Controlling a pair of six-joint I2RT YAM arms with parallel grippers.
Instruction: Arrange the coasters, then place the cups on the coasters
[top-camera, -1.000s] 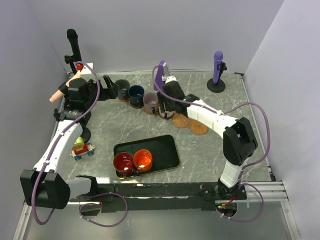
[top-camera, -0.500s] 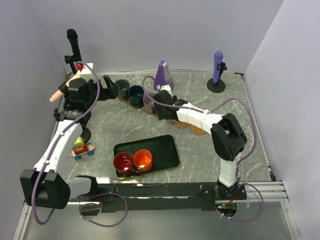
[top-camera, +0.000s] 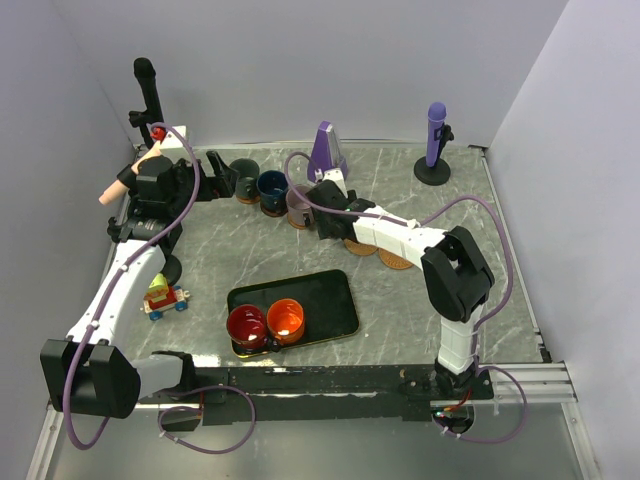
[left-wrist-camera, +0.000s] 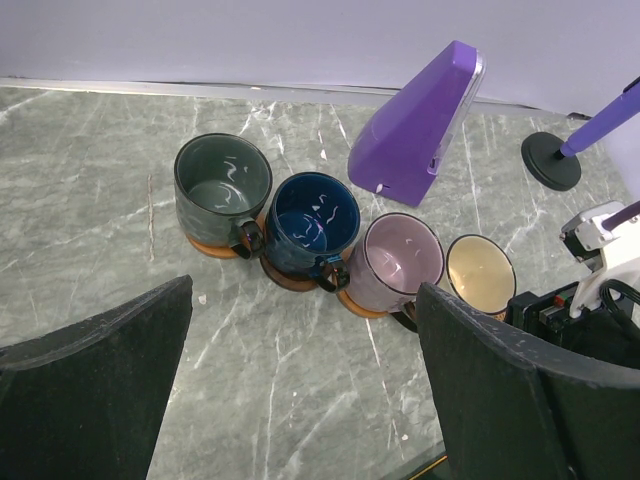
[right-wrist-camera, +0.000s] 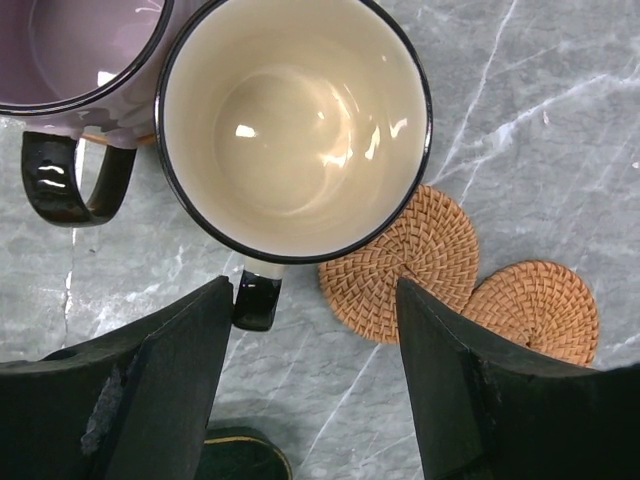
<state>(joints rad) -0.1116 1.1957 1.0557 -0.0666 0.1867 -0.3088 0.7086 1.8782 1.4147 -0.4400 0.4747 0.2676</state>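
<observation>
Cream cup — right gripper gapes beside.

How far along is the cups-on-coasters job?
Done: green-grey cup, navy cup and lilac cup sit on coasters. In hand: cream cup beside them, right fingers open astride its handle. Remaining: orange cup and red cup on the tray; two bare coasters.

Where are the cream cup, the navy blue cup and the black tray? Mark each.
cream cup (right-wrist-camera: 290, 115): right wrist view, inside bottom.
navy blue cup (left-wrist-camera: 316, 222): left wrist view, inside bottom.
black tray (top-camera: 322, 300): top external view, bare floor.
</observation>
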